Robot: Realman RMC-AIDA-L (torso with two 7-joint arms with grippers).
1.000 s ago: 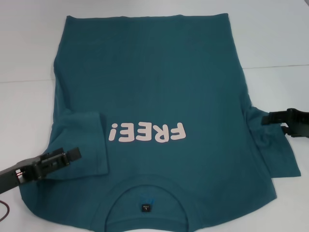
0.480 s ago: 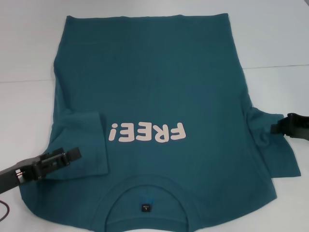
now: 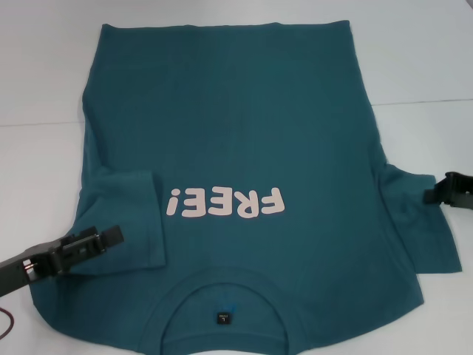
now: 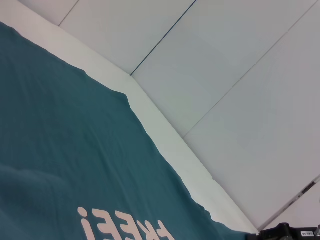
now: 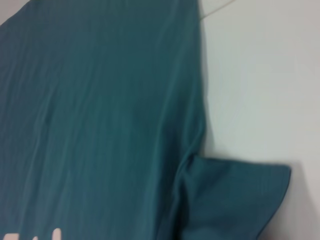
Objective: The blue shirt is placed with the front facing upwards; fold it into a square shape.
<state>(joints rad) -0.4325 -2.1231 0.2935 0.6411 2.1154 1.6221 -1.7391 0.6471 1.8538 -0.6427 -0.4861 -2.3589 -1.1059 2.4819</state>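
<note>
The blue shirt (image 3: 236, 126) lies flat on the white table (image 3: 44, 89), front up, with its collar (image 3: 222, 296) and dark neck label (image 3: 222, 319) nearest me. The pale "FREE!" lettering (image 3: 225, 203) reads upside down. One sleeve (image 3: 126, 214) is folded inward onto the chest, and my left gripper (image 3: 107, 238) hovers at its lower edge. The other sleeve (image 3: 417, 229) is spread outward. My right gripper (image 3: 436, 194) sits at that sleeve's outer top corner, near the frame edge. The wrist views show the shirt body (image 4: 60, 150) and the spread sleeve (image 5: 235, 200).
Bare white tabletop surrounds the shirt, with a thin seam line (image 3: 421, 103) running across it. A dark red cable (image 3: 7, 323) loops at the near left corner. A dark part of the other arm (image 4: 287, 232) shows at the left wrist view's edge.
My right gripper has drawn outward to the right, from over the sleeve's inner part to its outer corner. The left gripper and the shirt body have not moved.
</note>
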